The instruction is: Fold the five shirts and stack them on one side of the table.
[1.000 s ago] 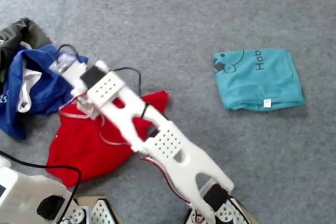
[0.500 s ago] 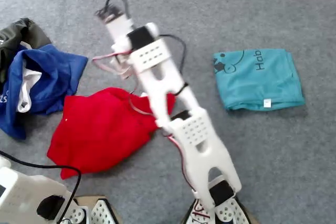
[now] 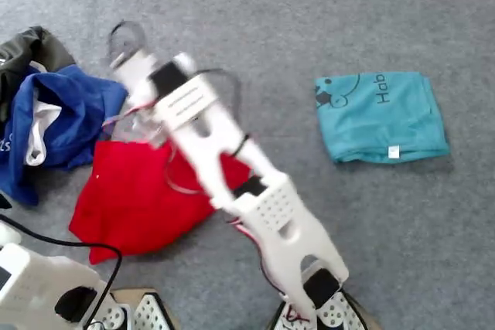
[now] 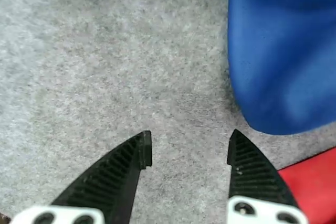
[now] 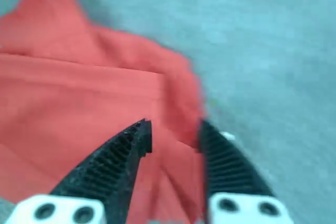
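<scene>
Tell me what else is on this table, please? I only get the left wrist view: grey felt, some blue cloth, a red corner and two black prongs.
Observer: In the high view a teal shirt lies folded by itself, well away from the other clothes.
Operator: Is that red corner a shirt too?
Observer: Yes, it's a red shirt, spread out unfolded beside the crumpled blue shirt.
Operator: Where is the other arm?
Observer: The right end effector is open, with the red shirt right under it.
</scene>
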